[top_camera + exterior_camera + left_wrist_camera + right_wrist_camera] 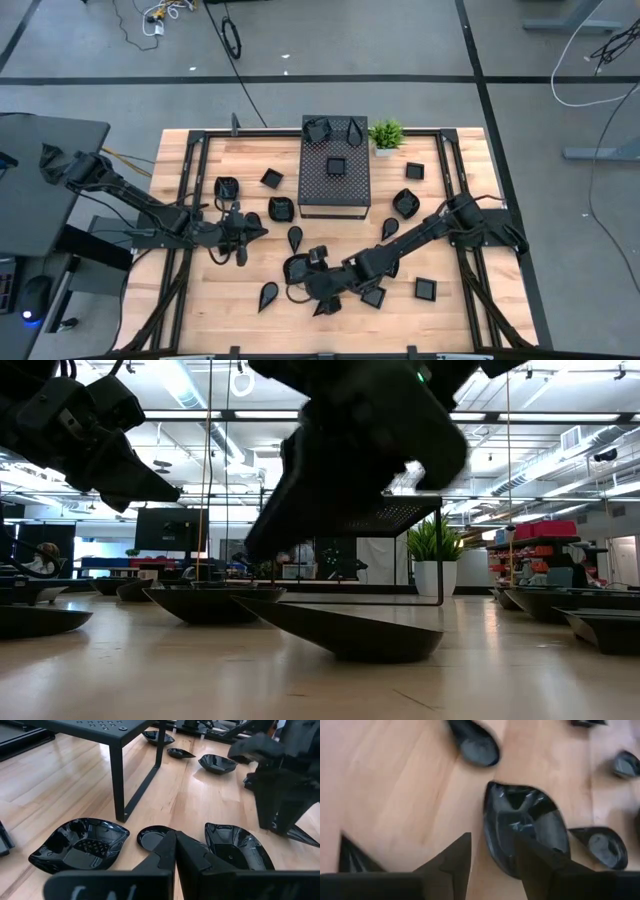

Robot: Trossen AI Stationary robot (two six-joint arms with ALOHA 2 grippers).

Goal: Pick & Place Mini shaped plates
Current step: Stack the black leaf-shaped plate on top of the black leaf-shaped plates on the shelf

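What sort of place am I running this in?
Likely an open lab or workshop: a wooden table on a grey concrete floor with loose cables, under exposed ceiling lights.

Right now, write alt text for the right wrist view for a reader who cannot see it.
The right pincer hangs open just above a wooden table, its two dark fingers straddling the near rim of a glossy black leaf-shaped mini plate. A teardrop plate lies beyond it, and another teardrop plate lies beside it.

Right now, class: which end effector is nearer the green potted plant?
Left. The left end effector sits left of the potted plant; the right end effector is farther, toward the table's front.
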